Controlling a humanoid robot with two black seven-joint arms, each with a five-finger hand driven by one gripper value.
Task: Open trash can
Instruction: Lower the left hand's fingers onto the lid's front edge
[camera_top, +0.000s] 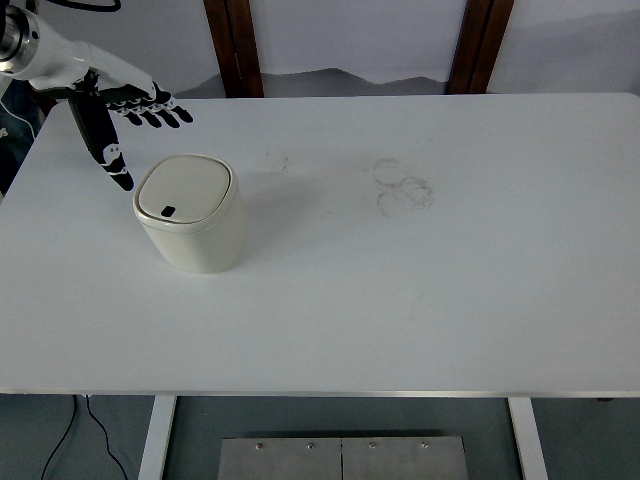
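A small cream trash can (192, 214) stands on the white table (420, 290), left of the middle. Its rounded lid (185, 189) lies flat and closed, with a small dark button near its front edge. My left hand (125, 120) hovers over the table's far left corner, up and to the left of the can. Its black fingers are spread, the thumb pointing down toward the can's left side with a small gap between them. It holds nothing. The right arm does not show.
Faint ring-shaped smudges (402, 186) mark the tabletop right of the can. Two dark wooden posts (234, 45) stand behind the far edge. A black cable (70, 435) hangs below the table's front left.
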